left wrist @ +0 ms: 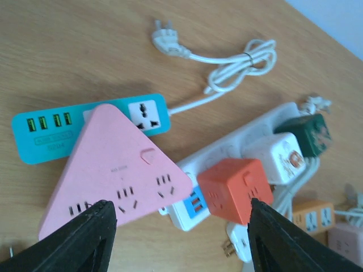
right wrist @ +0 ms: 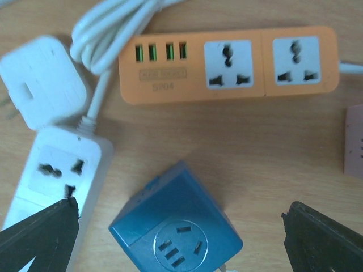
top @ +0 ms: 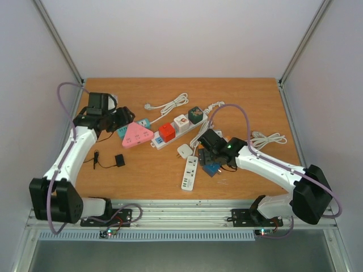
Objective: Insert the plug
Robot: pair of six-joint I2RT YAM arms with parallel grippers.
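Observation:
A blue cube plug adapter [right wrist: 176,226] lies on the wooden table, socket face up. My right gripper [right wrist: 181,243] hangs over it, open, with its fingers wide on either side and not touching it. In the top view this gripper [top: 214,161] is at centre right, over the blue cube [top: 212,169]. My left gripper [left wrist: 178,238] is open and holds nothing. It hovers by the pink triangular power strip [left wrist: 113,170], well to the left of the red cube adapter [left wrist: 235,187]. From above, the left gripper [top: 122,120] is at the pink strip's [top: 137,136] left corner.
A long white strip [top: 156,143] carries red, white [left wrist: 278,156] and dark green [left wrist: 306,133] cubes. A teal strip [left wrist: 45,133], an orange strip [right wrist: 227,62], a short white strip [right wrist: 57,170] and a white adapter [right wrist: 42,79] lie nearby. A loose white corded plug [left wrist: 164,37] lies farther back.

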